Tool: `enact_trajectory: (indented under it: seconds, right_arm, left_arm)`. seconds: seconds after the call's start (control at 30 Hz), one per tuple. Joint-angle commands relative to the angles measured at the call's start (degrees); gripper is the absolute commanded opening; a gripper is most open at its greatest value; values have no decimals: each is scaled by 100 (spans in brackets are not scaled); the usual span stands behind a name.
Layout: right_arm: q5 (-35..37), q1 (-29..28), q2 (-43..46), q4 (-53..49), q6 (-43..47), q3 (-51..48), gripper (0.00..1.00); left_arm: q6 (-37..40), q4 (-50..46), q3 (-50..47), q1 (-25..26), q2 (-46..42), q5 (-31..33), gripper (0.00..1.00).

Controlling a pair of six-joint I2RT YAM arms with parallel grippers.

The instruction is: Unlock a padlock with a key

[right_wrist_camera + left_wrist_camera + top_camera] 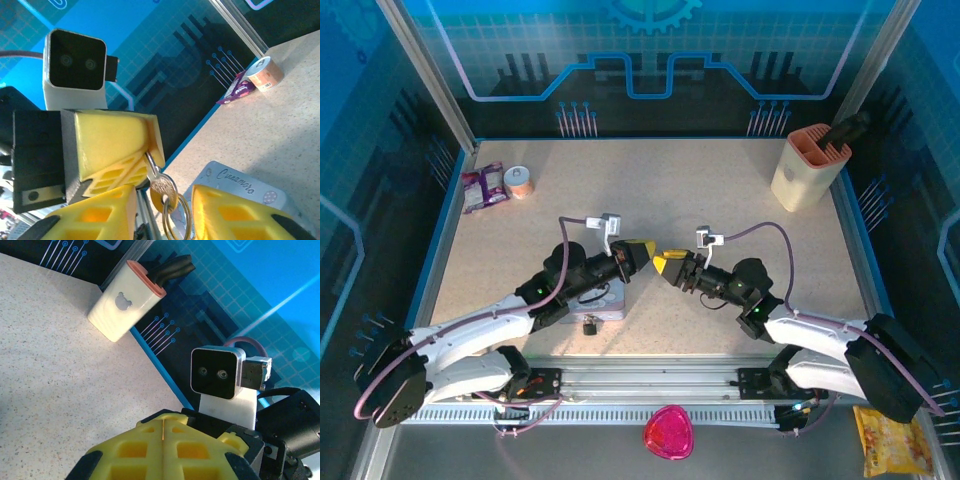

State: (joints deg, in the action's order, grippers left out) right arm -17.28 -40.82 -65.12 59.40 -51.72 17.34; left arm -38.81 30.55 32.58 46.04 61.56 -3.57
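Partly legible, tin (239,191) lettered "Cinnamoro", key (162,188) in left tool (148,153)

- Table (720,190): speckled beige top, blue rim, mostly bare in the middle and on the right.
- Packets (484,187): two purple ones, side by side, far left corner.
- Tape roll (520,181): just right of the packets, lying flat.
- Holder (805,170): cream with an orange rim, upright, far right corner.
- Tin (610,303): pale, flat, left of centre near the front edge, partly covered.
- Padlock (590,325): small and dark, just beside the tin's near side; contact unclear.
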Motion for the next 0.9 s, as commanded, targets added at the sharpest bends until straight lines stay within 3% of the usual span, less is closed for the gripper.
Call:
enact_trajectory:
  seconds: [0.0, 0.27, 0.47, 0.87]
  right_arm:
    - [-90, 29, 32, 387, -103, 108, 35]
    - [-63, 114, 140, 465, -176, 25, 28]
    - [-31, 127, 165, 531, -205, -29, 34]
    - [-35, 146, 202, 529, -202, -46, 20]
  left_arm:
    - [145, 344, 27, 29, 1, -170, 0]
    - [119, 466, -59, 31, -24, -150, 0]
    - [145, 522, -100, 34, -14, -136, 0]
    - [123, 615, -165, 22, 13, -104, 0]
